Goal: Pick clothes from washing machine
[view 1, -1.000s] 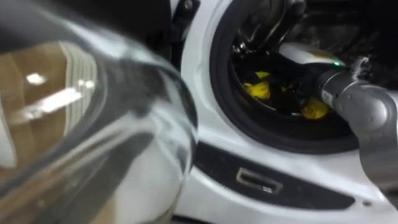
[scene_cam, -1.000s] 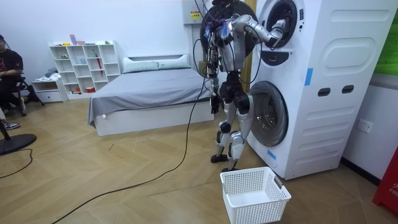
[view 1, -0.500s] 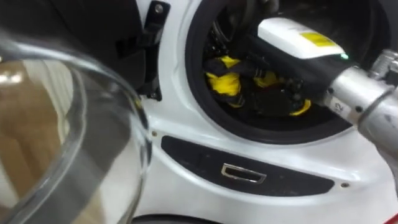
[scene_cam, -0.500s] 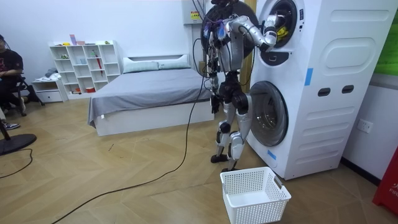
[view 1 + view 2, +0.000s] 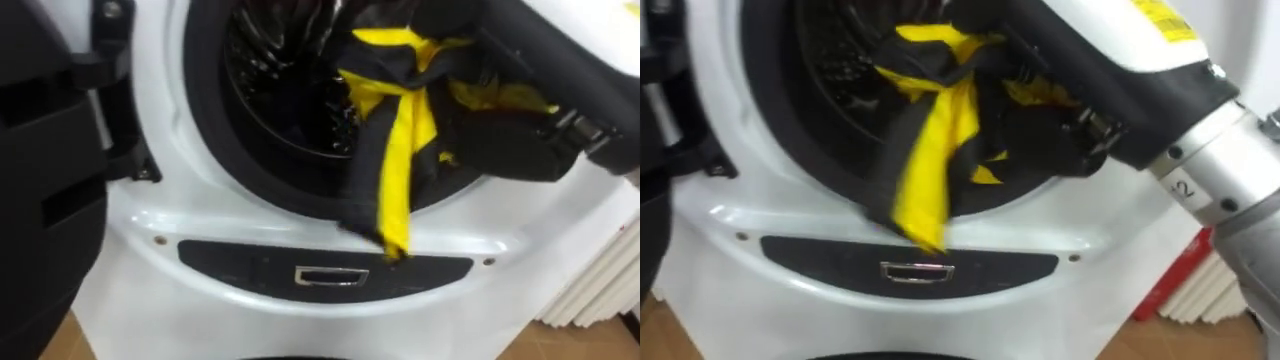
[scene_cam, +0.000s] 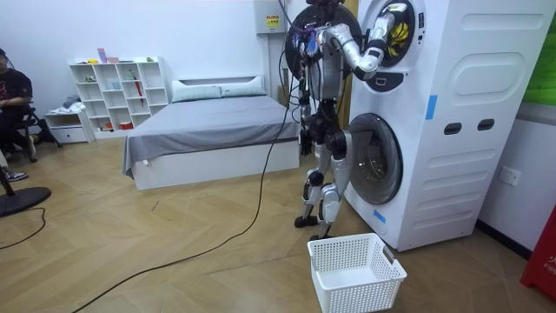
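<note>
A yellow and black garment [image 5: 398, 170] hangs out of the upper washing machine's round drum opening [image 5: 280, 90]. Its long yellow strip drapes over the lower rim onto the white front. My right hand [image 5: 1055, 130], dark, comes in from the right at the drum mouth with its fingers curled into the black part of the cloth. The white forearm with a yellow label rises behind it. In the room view I stand upright before the stacked machines, right arm raised to the upper drum, where the yellow cloth [image 6: 398, 30] shows at the opening.
The upper machine's dark door [image 5: 40, 200] hangs open at the left on its hinge. A dark panel with a metal latch [image 5: 322, 275] lies below the opening. A white laundry basket [image 6: 356, 271] stands on the floor by my feet. The lower machine's door [image 6: 373, 169] is shut.
My right hand has drawn the garment from deep in the drum out over the rim, so it now hangs down the front. The view has shifted and the glass door has left the picture.
</note>
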Robot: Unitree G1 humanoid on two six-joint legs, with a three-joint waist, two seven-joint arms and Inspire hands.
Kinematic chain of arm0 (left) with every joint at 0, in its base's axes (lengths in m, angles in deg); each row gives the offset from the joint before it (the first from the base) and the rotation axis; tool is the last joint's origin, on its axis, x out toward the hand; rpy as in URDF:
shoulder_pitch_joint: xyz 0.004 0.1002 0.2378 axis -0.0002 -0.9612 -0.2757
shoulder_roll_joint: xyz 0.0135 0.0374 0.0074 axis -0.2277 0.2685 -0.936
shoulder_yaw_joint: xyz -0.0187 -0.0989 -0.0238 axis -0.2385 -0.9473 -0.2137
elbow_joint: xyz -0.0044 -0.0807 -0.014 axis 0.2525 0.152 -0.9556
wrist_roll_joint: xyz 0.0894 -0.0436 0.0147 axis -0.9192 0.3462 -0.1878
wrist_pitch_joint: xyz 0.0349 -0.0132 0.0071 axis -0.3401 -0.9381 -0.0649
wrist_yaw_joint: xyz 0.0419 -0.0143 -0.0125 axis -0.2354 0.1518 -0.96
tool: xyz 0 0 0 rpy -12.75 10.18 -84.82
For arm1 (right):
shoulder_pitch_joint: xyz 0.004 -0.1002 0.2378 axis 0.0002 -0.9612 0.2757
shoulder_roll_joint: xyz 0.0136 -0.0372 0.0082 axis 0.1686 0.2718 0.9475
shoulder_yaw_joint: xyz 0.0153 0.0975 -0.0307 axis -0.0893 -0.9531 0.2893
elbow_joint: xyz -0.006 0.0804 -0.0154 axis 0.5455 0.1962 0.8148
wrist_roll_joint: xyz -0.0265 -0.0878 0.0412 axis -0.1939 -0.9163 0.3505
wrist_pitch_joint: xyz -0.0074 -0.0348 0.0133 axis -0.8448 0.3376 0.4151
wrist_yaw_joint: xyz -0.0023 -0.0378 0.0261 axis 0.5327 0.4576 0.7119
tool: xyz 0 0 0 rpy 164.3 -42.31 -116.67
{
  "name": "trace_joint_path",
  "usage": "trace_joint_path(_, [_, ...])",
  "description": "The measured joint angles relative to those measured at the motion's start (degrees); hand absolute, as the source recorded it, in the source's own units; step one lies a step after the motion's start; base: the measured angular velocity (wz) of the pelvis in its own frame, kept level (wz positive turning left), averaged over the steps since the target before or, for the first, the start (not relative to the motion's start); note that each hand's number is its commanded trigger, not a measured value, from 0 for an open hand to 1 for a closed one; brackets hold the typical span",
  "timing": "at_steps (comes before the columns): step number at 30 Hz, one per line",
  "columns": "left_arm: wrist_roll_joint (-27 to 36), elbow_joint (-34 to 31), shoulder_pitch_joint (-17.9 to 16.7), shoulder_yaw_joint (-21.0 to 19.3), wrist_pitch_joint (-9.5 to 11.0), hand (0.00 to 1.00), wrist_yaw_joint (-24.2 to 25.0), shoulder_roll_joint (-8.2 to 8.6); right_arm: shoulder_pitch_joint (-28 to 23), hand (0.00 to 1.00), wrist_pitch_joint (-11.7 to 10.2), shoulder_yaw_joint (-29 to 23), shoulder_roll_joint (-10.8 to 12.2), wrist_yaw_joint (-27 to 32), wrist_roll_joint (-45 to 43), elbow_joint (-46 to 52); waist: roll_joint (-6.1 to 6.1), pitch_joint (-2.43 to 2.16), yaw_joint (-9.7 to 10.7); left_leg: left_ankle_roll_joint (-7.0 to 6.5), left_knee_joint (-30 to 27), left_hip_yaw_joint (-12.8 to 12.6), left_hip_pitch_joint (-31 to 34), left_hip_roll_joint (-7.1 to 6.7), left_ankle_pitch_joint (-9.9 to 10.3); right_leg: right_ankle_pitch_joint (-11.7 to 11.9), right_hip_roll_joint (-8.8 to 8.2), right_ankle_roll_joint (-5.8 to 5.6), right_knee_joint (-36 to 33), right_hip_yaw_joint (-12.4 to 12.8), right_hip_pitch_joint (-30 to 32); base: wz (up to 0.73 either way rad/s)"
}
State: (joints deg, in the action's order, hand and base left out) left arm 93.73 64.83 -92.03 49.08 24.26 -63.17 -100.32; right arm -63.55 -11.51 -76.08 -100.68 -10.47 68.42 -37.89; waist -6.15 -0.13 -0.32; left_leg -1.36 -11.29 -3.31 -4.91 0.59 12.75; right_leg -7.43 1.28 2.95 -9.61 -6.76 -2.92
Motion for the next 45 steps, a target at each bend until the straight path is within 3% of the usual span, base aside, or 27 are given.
trace_joint_path(7, [0.7,-0.1,-0.1,0.0,0.4,0.00,1.1,0.06,-2.4,1.00,-1.3,-2.1,0.0,2.1,10.4,0.1,-0.14,-0.09,1.8,-0.08,1.0,-1.3,-0.6,0.65,0.2,-0.1,0.14,-0.22,0.3,0.3,-0.1,-0.06])
trace_joint_path(11, [0.7,0.1,-0.3,-1.8,0.9,0.00,1.2,0.11,-9.3,1.00,-4.2,-5.9,0.9,3.7,11.8,0.6,-0.61,-0.42,1.5,-0.08,1.5,-1.6,-0.8,0.66,0.2,-0.1,0.30,-0.21,0.8,0.8,-0.1,-0.02])
trace_joint_path(15, [0.7,0.2,-1.0,-2.7,1.2,0.00,1.2,0.30,-12.2,1.00,-6.2,-9.0,0.9,4.4,13.1,0.2,-0.60,-0.40,1.8,-0.12,1.5,-2.2,-1.2,0.84,0.5,-0.1,0.84,-0.21,0.7,1.8,-0.1,-0.07])
trace_joint_path(20, [0.6,0.2,-2.2,-2.7,1.1,0.00,1.2,0.28,-18.2,1.00,-6.3,-13.0,0.9,8.1,19.3,-0.9,-0.49,-0.35,3.1,-0.07,1.5,-2.3,-1.6,1.03,0.9,-0.1,0.81,-0.22,-0.2,2.3,-0.1,-0.04])
trace_joint_path(24, [-0.3,-0.1,-2.3,-4.0,1.1,0.00,1.2,0.48,-23.4,1.00,-7.0,-17.0,1.1,8.9,22.9,-1.1,0.03,-0.28,3.8,-0.16,0.6,-3.8,-1.7,1.34,1.8,-0.1,1.00,-0.24,-0.2,3.7,0.0,-0.13])
trace_joint_path(30, [-0.5,-0.1,-1.8,-4.6,0.8,0.00,1.1,0.35,-26.3,1.00,-7.3,-19.8,1.3,13.3,22.3,-4.8,0.85,-0.32,6.5,-0.30,0.0,-6.1,-1.9,1.63,2.2,0.1,1.57,-0.43,-0.4,5.9,0.2,-0.20])
trace_joint_path(34, [-0.5,-0.1,-0.8,-4.6,0.8,0.00,0.9,0.12,-30.6,1.00,-5.1,-21.7,2.2,14.4,18.6,-9.0,0.90,-0.32,7.2,-0.21,0.1,-7.6,-1.7,1.82,2.3,0.1,1.81,-0.43,-1.3,7.3,1.5,-0.26])
trace_joint_path(38, [-0.5,-0.1,-0.6,-4.8,0.8,0.00,0.8,0.12,-35.1,1.00,-1.1,-23.3,3.2,14.6,13.8,-11.3,0.89,-0.23,9.5,-0.18,0.8,-9.5,-1.7,1.84,2.3,0.0,2.17,-0.45,-2.2,9.0,3.0,-0.27])
trace_joint_path(42, [-0.5,0.0,-0.8,-4.9,0.8,0.00,1.0,-0.28,-36.2,1.00,1.8,-26.7,3.2,15.2,9.0,-14.1,0.43,-0.03,11.2,-0.10,1.7,-11.6,-1.8,1.76,2.3,0.0,3.00,-0.45,-2.5,10.8,4.2,-0.26])
trace_joint_path(45, [-0.5,0.0,-0.7,-5.0,0.9,0.00,1.2,-0.62,-37.3,1.00,2.1,-27.9,3.2,15.9,6.4,-14.6,0.23,-0.03,11.5,0.01,1.6,-12.3,-1.8,1.89,2.3,0.1,3.14,-0.43,-2.4,11.4,4.5,-0.16])
